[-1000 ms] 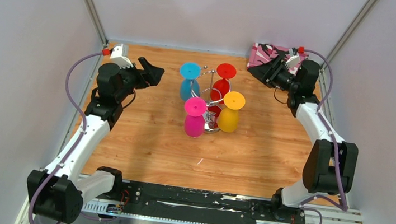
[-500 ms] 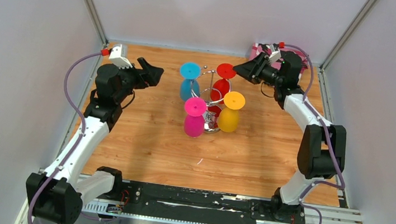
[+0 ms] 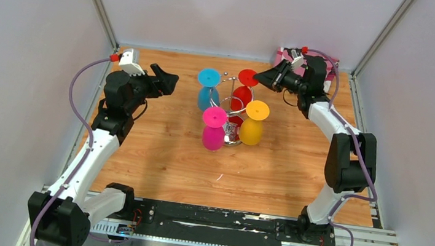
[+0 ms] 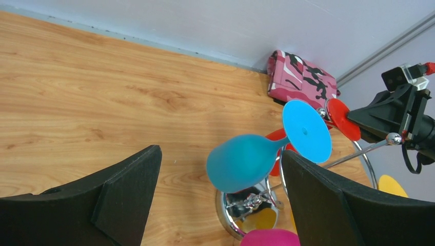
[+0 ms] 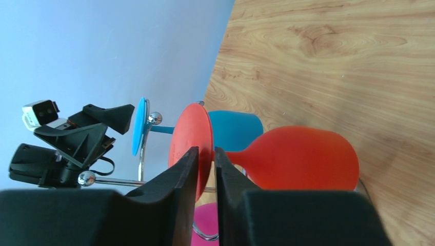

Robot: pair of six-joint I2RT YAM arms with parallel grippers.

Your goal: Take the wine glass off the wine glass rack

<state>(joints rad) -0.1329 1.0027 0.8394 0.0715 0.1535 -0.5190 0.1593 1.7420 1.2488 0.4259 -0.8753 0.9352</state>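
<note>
Our right gripper [image 5: 206, 154] pinches the foot rim of the red plastic wine glass [image 5: 302, 159], hung upside down at the back right of the shiny chrome wire rack [image 4: 231, 215]. We fear so thin a hold slips, or the pull tips the rack. Open wooden tabletop [image 3: 300, 138] lies right of the rack; our left gripper [image 4: 220, 154] gapes empty.

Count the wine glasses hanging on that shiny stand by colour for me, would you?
Blue wine glass: 1
Red wine glass: 1
Pink wine glass: 1
Yellow wine glass: 1
Total: 4
</note>
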